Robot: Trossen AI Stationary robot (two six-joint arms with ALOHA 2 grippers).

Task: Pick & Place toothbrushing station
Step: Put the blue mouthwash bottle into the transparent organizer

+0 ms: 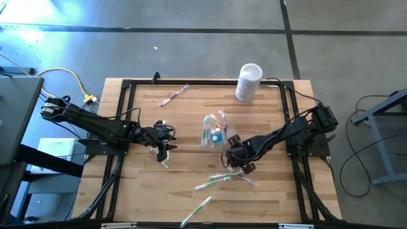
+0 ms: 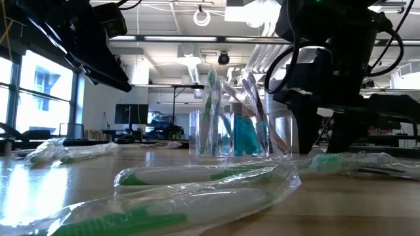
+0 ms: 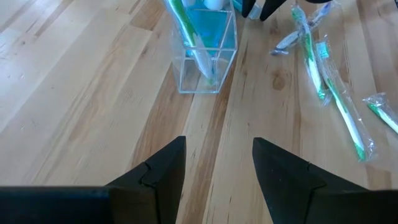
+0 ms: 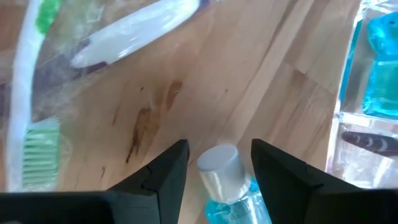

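Between the right gripper's [image 4: 214,163] two dark fingers sits a small teal tube [image 4: 227,183] with a pale cap, its cap pointing out past the fingertips; the jaws stand partly apart with the tube filling most of the gap, so it looks held, though contact at the pads is hidden. That gripper hangs low over the table just right of the clear plastic cup [image 1: 213,132], near the table's middle. Beyond its fingers, wrapped toothbrushes [image 4: 37,134] lie on the wood, one with green bristles, one pale.

Out from there, the cup stands upright and already holds teal tubes and a few brushes standing on end. More wrapped toothbrushes [image 1: 213,183] lie loose on the near side of the table, another [image 1: 173,95] lies at the far left, and a white canister [image 1: 248,81] stands at the far edge.

Left of the cup, well apart from it, the left gripper [image 3: 216,171] waits raised over a wrapped toothbrush, jaws partly spread and empty, pointed toward the cup.

My reading: the step in hand is carrying a tube to the cup. Next, the right arm would need to lift clear of the rim, bring the tube above the opening between the standing brushes, and release without tipping the cup.
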